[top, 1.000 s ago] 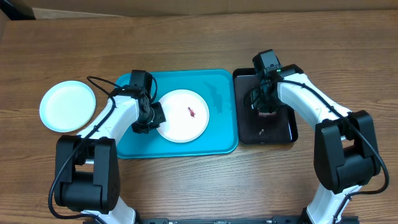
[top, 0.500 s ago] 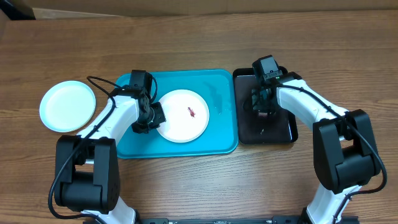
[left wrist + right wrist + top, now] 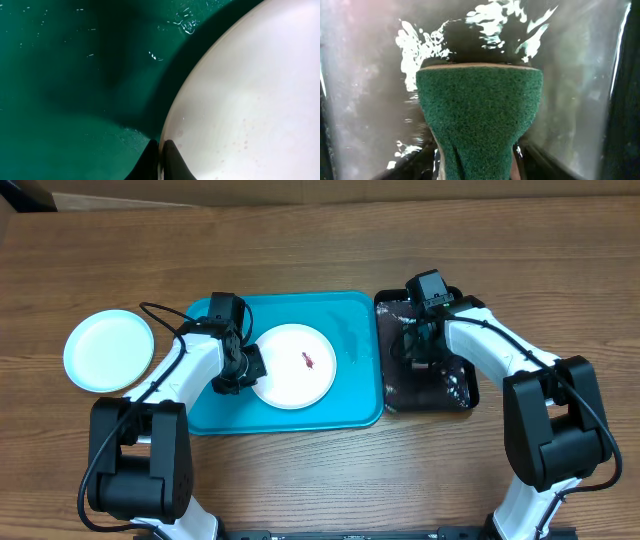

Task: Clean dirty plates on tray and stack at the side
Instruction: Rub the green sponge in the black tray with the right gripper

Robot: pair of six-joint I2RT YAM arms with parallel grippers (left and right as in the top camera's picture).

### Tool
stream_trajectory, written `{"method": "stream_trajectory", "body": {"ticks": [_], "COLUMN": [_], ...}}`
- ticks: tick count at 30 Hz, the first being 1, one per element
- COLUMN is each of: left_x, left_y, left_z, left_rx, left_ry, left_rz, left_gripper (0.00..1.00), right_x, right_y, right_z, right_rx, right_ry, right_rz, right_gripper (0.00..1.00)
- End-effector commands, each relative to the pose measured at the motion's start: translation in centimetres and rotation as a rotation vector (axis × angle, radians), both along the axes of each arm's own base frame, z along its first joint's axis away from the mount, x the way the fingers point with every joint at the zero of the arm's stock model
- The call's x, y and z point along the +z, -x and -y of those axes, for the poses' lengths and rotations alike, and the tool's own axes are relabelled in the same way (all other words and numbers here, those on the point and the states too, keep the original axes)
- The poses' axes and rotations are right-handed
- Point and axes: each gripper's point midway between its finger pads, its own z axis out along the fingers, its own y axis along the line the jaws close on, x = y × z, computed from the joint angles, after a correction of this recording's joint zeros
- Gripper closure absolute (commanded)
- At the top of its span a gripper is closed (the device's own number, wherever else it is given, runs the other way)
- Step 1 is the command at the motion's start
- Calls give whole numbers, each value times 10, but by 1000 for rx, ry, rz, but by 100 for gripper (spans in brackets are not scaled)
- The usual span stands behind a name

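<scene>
Near the middle of the tabletop, the blue tray [image 3: 350, 408] is carrying a white plate [image 3: 285, 385] near its centre, with a red smear [image 3: 307, 360] showing on it. The left gripper [image 3: 160, 159] is pinching the plate's left rim, jaws closed on the thin edge. Beside the tray's right edge, over the wet black tray [image 3: 460, 395], the right gripper [image 3: 420, 352] is clamping a green sponge [image 3: 480, 115]. A pale plate [image 3: 108, 350] is lying near the tabletop's left edge. Scrubbing pressure could be twisting the plate out of that slight pinch or tipping it, and a soaked sponge may be dripping on the way across.
</scene>
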Motion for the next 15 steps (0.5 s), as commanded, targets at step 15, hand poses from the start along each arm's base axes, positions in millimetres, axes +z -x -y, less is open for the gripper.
{"method": "stream_trajectory", "body": {"ticks": [15], "left_x": [2], "left_y": [1], "left_z": [-9], "left_rx": [14], "left_ry": [-54], "left_rz": [12], "left_gripper": [81], "right_x": [95], "right_y": [-9], "right_z": [-8], "right_rx": [10], "right_ry": [-34], "right_rz": [96], "right_gripper": [96]}}
